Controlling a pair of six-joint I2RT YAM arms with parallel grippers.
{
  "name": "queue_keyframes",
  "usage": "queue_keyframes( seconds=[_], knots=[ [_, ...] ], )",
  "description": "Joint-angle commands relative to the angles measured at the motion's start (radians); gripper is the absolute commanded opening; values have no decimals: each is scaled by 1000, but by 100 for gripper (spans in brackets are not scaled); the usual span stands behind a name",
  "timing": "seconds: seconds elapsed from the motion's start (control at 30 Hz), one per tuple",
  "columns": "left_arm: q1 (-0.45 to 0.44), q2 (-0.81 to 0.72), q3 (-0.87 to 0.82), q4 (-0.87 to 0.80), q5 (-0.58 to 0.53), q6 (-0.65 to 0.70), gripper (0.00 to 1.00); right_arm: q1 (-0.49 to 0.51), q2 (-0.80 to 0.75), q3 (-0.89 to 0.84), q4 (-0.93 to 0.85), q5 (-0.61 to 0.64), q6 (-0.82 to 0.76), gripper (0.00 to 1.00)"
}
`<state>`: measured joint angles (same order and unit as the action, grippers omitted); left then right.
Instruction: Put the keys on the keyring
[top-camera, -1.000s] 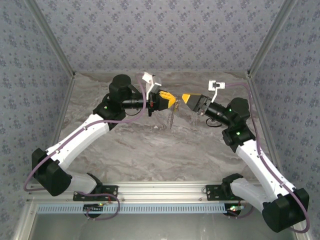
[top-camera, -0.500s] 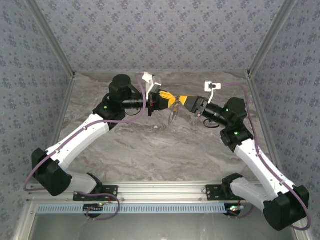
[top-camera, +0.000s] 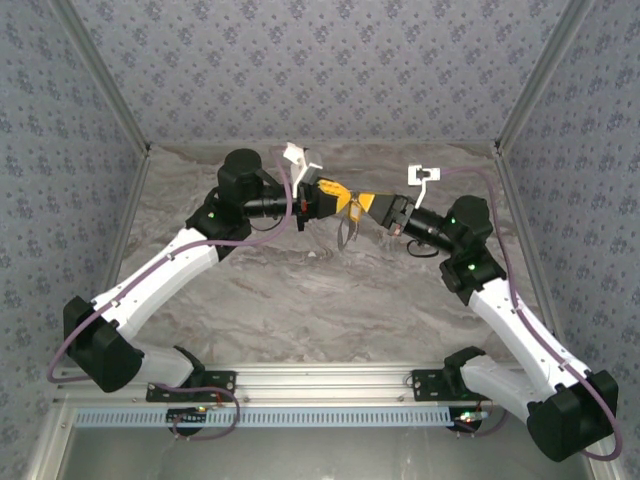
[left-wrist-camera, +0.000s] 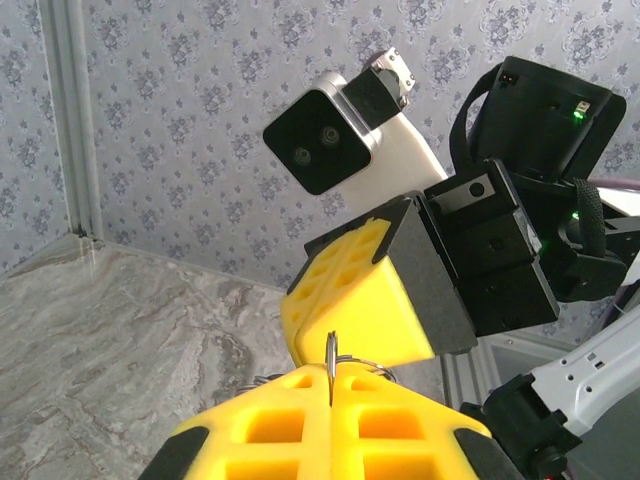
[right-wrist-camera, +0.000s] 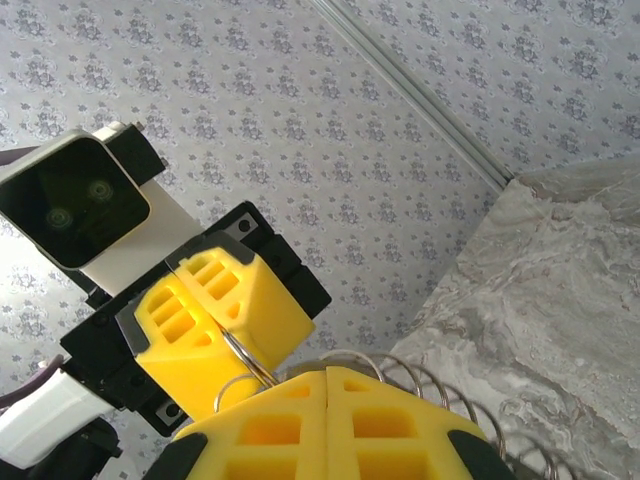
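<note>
Threading's in hand, I reckon — my left gripper pinches the thin dull-grey oval metal keyring in mid-air, my right gripper has its jaws pressed together just against it — next needs a steady, untwisted feed.

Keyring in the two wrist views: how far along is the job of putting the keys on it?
Done: the keyring is up off the table, clamped edge-on in the shut left tool. In hand: the right tool, also shut, meets the left one tip to tip at the ring; whether it pinches a key I cannot tell. Remaining: the threading itself, as I cannot confirm a key on the ring yet.
</note>
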<state>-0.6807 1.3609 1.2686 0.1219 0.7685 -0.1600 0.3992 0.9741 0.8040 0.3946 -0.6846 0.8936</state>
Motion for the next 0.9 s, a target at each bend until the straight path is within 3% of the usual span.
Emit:
queue_keyframes(
  seconds=[0.0, 0.2, 0.3, 0.5, 0.6, 0.87],
  knots=[
    [-2, -40, 2, 70, -9, -14, 0, 16, -8, -15, 19, -6, -12, 0],
    [-2, -45, 1, 66, -11, -12, 0, -30, -50, -30, -49, -19, -23, 1],
    [-2, -48, 0, 61, -8, -9, 0, -78, -68, -53, 31, -35, 47, 28],
    [-2, -48, -4, 65, -6, -10, 0, -72, -59, -63, 188, -56, 101, 45],
    [-3, -49, 0, 65, -4, -10, 0, -54, -56, -69, 227, -61, 96, 50],
    [-2, -45, 3, 79, 6, -24, 0, 6, -28, -87, 260, -63, 49, 54]
  ],
)
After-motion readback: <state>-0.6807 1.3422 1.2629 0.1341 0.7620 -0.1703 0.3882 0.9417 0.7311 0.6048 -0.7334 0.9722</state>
